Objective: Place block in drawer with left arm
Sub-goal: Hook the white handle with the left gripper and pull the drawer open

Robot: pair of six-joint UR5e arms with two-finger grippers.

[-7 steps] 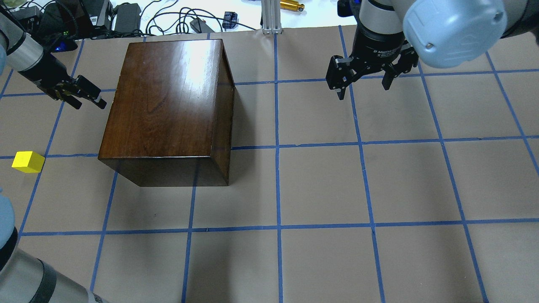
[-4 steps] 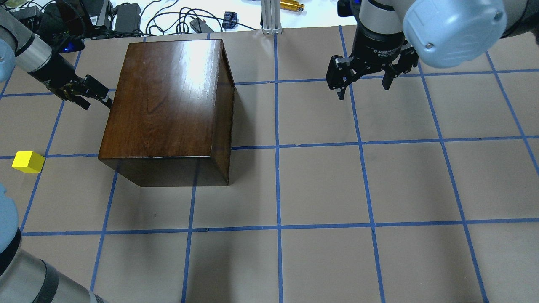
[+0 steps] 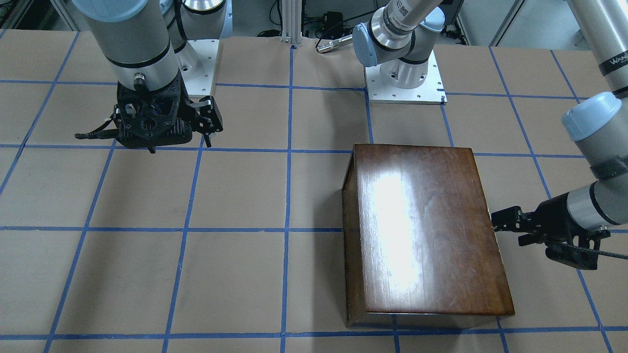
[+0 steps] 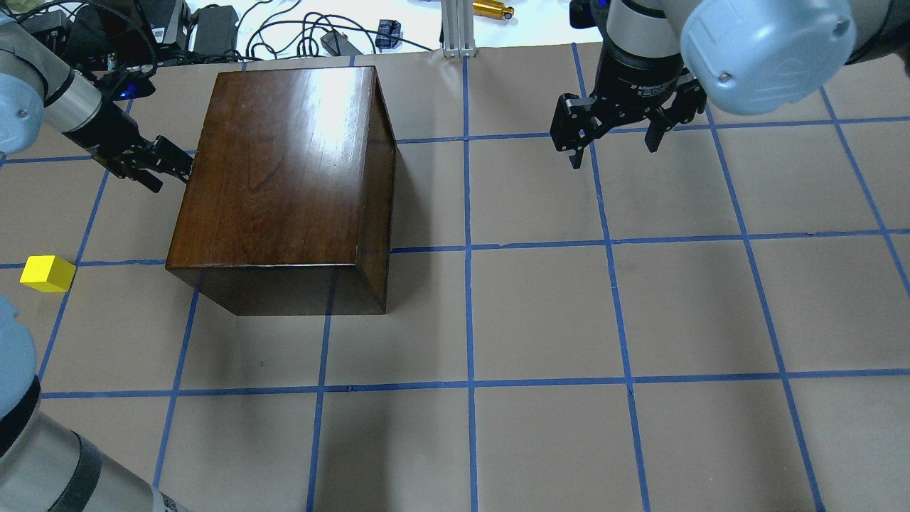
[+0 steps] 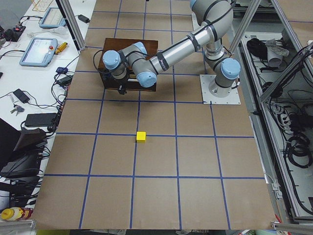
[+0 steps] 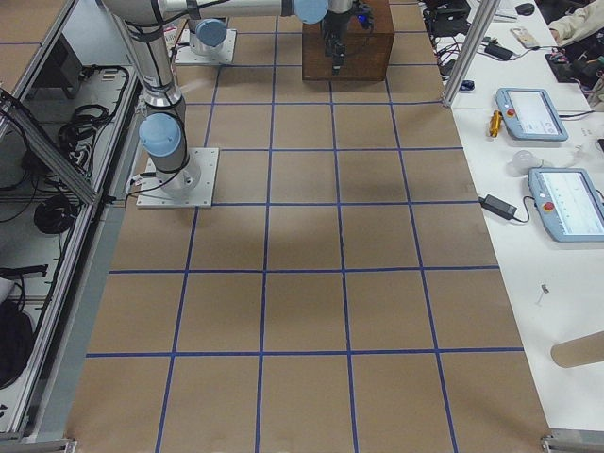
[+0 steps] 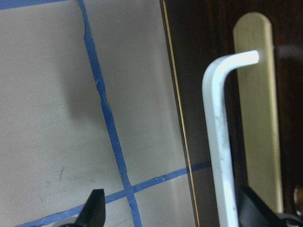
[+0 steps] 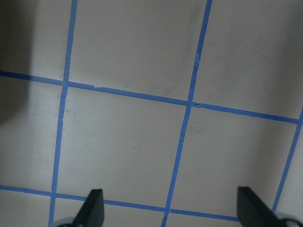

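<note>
While my left gripper (image 4: 172, 171) sits spread at the box's (image 4: 284, 163) end, gripping nothing, my right gripper (image 4: 614, 151) hangs spread, empty.

Silver-grey arms (image 3: 132, 44), light-blue joint caps (image 4: 768, 50)

Table (image 4: 540, 313): wooden box (image 4: 284, 163), yellow block (image 4: 47, 274)

One yellow block (image 4: 47, 274), one dark wooden box (image 4: 284, 163), two grippers: left gripper (image 4: 173, 171), right gripper (image 4: 613, 153).
</note>
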